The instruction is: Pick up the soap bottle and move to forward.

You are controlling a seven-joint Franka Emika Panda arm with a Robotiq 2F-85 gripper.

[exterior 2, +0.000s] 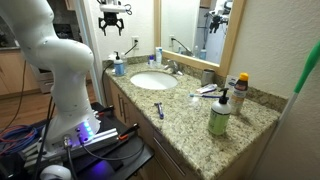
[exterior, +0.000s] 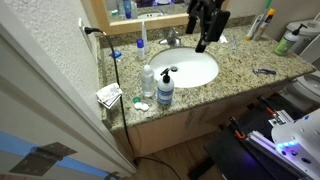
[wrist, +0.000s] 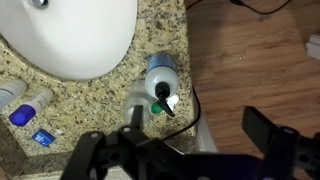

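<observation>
claw (wrist: pixel 180 150) hangs high, jaws spread wide, holding nothing (no grasp yet). soap bottle (exterior: pixel 165 90) stands on the surface (exterior: pixel 240 58) beside the sink (exterior: pixel 190 68); descent, grasp and the forward move all remain.

White glossy Panda arm (exterior 2: pixel 55 60) is showing rounded segments; black Robotiq gripper (exterior 2: pixel 113 27) at 12 o'clock; base (exterior 2: pixel 84 130) is glowing blue.

Warm indoor light; wrist view soft, sink overexposed.
</observation>
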